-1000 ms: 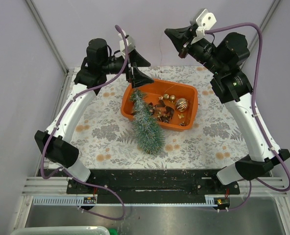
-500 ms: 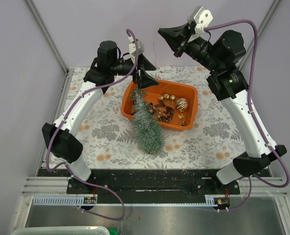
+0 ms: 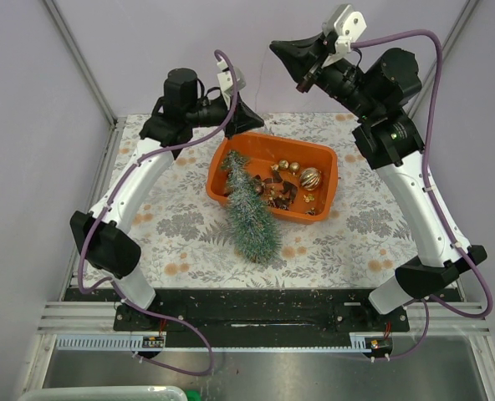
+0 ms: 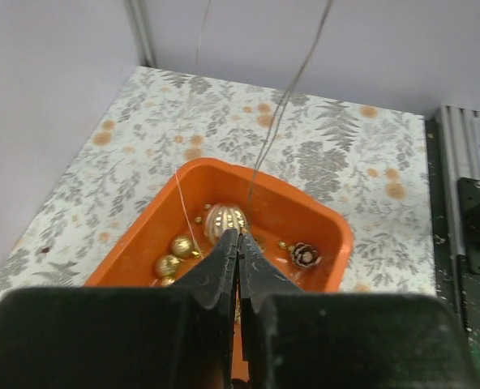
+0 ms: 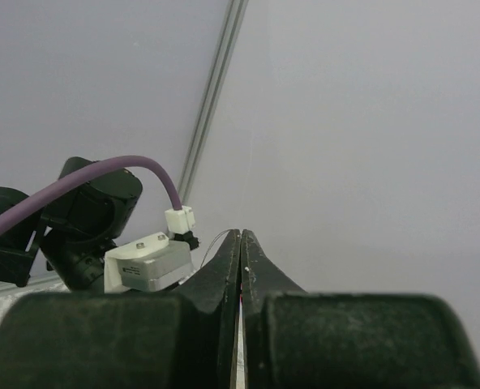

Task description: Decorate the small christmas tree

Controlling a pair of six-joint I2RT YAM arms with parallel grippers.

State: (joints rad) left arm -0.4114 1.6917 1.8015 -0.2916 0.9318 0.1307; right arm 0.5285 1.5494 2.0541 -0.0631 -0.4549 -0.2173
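Partly in the orange tray lies a bristly conical tree.

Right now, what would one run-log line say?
left gripper: shut, pointing at orange tray | right gripper: shut, raised high | small christmas tree: lying, tip in tray, base on table | baubles: in tray

You have bright, soft, even light from overhead in every view. In the top view, shadows on the floral-printed table cover are faint, slightly darker beside the orange plastic tray. The ribbed gold bauble carries small glints. Along the bottom of each wrist view, the black left gripper and black right gripper read as dark, soft masses without detail.
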